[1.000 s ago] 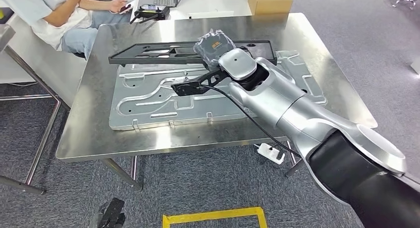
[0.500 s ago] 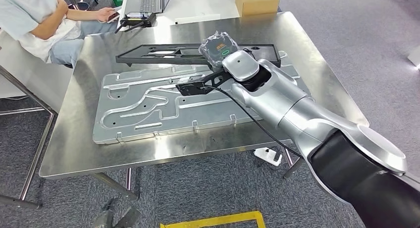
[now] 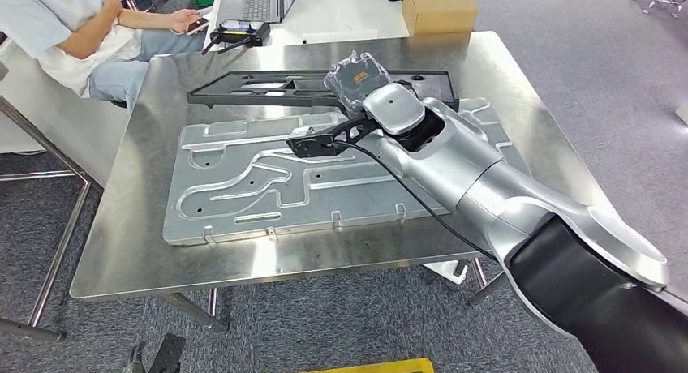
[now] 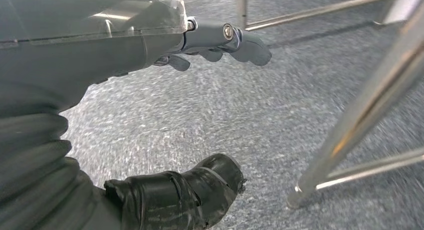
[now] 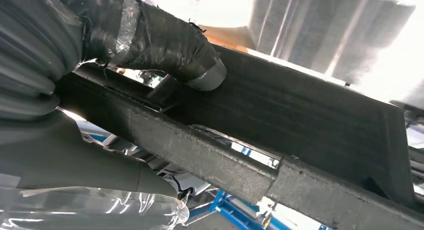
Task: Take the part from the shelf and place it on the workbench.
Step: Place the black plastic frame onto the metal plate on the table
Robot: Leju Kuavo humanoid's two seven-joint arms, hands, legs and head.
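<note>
Since the earlier frames the view has shifted (camera, not objects). Right hand (image 3: 354, 79) grips the black part (image 3: 268, 87) over the workbench (image 3: 122, 251), ready for setting down; left hand (image 4: 220, 42) hangs with nothing in it, fingers loosely apart.

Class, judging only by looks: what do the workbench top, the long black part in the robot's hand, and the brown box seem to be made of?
Workbench: likely brushed stainless steel; it shows dull, streaky reflections.
Black part: matte, no glare, perhaps moulded plastic or coated metal; its edge looks rough in the right wrist view.
Box: brown cardboard, flat and dull.
</note>
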